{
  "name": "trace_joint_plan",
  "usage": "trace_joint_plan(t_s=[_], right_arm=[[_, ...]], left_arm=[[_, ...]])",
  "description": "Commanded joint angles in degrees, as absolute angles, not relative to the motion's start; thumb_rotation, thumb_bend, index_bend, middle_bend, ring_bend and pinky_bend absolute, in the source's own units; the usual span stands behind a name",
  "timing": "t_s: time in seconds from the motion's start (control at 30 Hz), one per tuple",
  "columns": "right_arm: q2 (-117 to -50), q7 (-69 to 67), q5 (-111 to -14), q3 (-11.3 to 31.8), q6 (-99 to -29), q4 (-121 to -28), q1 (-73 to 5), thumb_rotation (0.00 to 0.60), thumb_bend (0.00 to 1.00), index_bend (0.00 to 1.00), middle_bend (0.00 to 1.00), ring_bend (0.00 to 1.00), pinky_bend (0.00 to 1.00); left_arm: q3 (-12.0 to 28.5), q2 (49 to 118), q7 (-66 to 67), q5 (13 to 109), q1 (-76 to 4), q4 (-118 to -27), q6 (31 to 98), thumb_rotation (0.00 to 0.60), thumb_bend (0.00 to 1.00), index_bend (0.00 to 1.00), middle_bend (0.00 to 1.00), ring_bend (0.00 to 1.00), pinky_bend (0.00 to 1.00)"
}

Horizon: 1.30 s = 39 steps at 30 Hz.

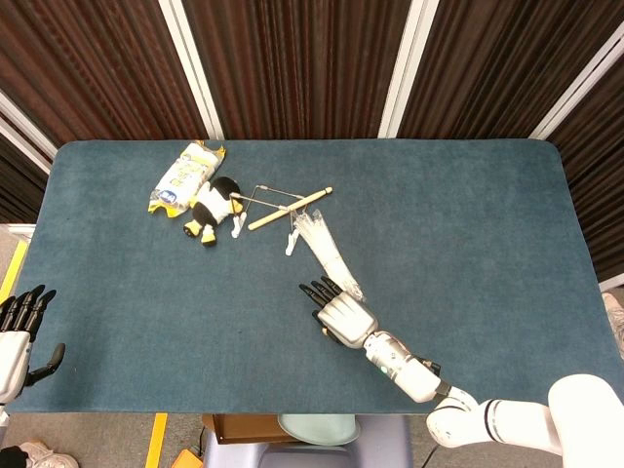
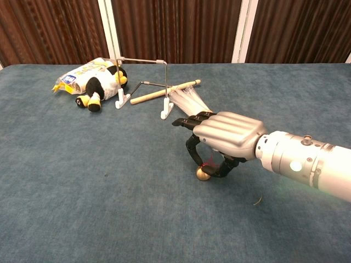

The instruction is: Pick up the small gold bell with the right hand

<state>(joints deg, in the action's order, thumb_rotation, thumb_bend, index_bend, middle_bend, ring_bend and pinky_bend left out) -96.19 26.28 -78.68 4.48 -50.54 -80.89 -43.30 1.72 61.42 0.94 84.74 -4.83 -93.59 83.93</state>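
Note:
The small gold bell (image 2: 203,173) with a red cord sits low over the blue table (image 2: 82,208), near the middle front. My right hand (image 2: 225,137) arches over it, palm down, and pinches it between its dark thumb and fingertips (image 2: 192,150). From the head view my right hand (image 1: 343,314) covers the bell almost fully. My left hand (image 1: 19,327) hangs off the table's left front corner, its fingers apart and holding nothing.
At the back left lie a penguin plush (image 2: 94,87), a snack bag (image 2: 82,74), a wooden stick (image 2: 164,91) by a thin metal stand (image 2: 142,61), and a clear plastic bundle (image 2: 189,101) just behind my right hand.

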Motion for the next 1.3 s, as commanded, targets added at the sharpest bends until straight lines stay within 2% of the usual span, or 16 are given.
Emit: trace_joint_plan(t_s=[0.03, 0.23, 0.37, 0.57, 0.77, 0.9, 0.97, 1.13, 1.3], right_arm=[[-95.3, 26.5, -79.3, 4.5, -51.7, -82.3, -43.0, 0.600, 0.52, 0.76, 0.08, 0.00, 0.00], [-94.0, 25.8, -79.6, 5.8, -53.7, -86.8, -43.0, 0.600, 0.52, 0.77, 0.08, 0.00, 0.00], [-94.1, 27.3, -78.4, 7.0, -52.5, -87.7, -44.3, 0.600, 0.52, 0.77, 0.09, 0.00, 0.00], [-85.2, 28.1, -79.7, 3.8, -57.1, -95.3, -40.1, 0.600, 0.53, 0.77, 0.09, 0.00, 0.00], [-89.2, 27.0, -76.8, 7.0, -54.6, -93.6, -42.8, 0.600, 0.53, 0.77, 0.10, 0.00, 0.00], [-83.5, 29.5, -80.1, 2.8, -59.1, -97.4, -39.1, 0.600, 0.53, 0.77, 0.10, 0.00, 0.00], [-82.1, 29.0, -80.4, 2.2, -59.8, -99.0, -38.2, 0.600, 0.53, 0.77, 0.10, 0.00, 0.00], [-84.2, 29.3, -78.4, 3.9, -57.5, -98.4, -39.9, 0.600, 0.53, 0.77, 0.10, 0.00, 0.00], [-85.8, 29.4, -77.8, 3.3, -57.0, -96.4, -39.8, 0.600, 0.52, 0.77, 0.10, 0.00, 0.00]], left_arm=[[1.7, 61.4, 0.9, 84.9, -4.8, -93.6, 84.0, 0.600, 0.40, 0.05, 0.00, 0.00, 0.00], [1.6, 61.3, 0.8, 85.1, -4.7, -93.6, 84.2, 0.600, 0.41, 0.06, 0.00, 0.00, 0.00], [2.1, 61.5, 1.3, 84.6, -4.8, -93.3, 84.4, 0.600, 0.41, 0.06, 0.00, 0.00, 0.00], [1.4, 61.6, 1.8, 85.7, -4.4, -93.7, 84.8, 0.600, 0.41, 0.06, 0.00, 0.00, 0.00], [0.6, 61.5, 1.4, 88.0, -4.7, -94.0, 84.8, 0.600, 0.40, 0.07, 0.00, 0.00, 0.00], [0.1, 61.2, 0.8, 88.4, -4.8, -93.9, 84.4, 0.600, 0.40, 0.07, 0.00, 0.00, 0.00], [0.0, 61.1, 0.5, 88.5, -4.7, -93.8, 84.5, 0.600, 0.41, 0.07, 0.00, 0.00, 0.00], [0.4, 61.7, 0.8, 89.3, -4.7, -93.2, 85.6, 0.600, 0.40, 0.07, 0.00, 0.00, 0.00], [0.7, 62.7, 0.8, 90.6, -4.2, -91.8, 87.9, 0.600, 0.41, 0.06, 0.00, 0.00, 0.00]])
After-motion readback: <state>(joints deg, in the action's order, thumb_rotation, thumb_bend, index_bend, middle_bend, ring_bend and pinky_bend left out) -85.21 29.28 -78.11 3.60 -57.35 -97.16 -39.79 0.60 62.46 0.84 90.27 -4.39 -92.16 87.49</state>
